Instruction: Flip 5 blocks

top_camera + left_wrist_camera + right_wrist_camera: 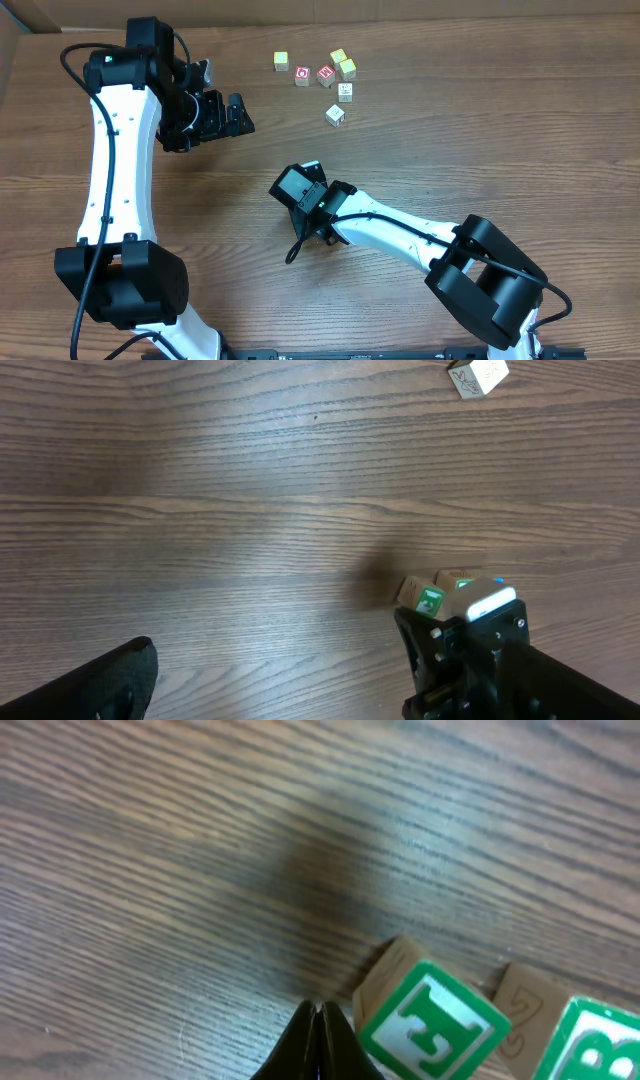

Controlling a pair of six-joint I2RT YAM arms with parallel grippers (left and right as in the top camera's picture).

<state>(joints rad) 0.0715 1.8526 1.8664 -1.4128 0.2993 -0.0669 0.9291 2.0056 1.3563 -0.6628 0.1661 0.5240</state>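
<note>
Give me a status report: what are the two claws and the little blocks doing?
Left gripper open, empty. Right gripper shut, tips down beside green-faced block, not gripping it. Second green block alongside. Nothing in the way.

Three views, one brown wood-grain table [480,150].
Overhead straight down; both wrist cameras low, sharing the green-lettered wooden cubes [428,1023].

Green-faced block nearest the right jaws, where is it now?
In the right wrist view, the green-faced block sits at lower centre, close beside the right gripper, jaws shut, with a second green block just past it at the frame's right edge.
</note>
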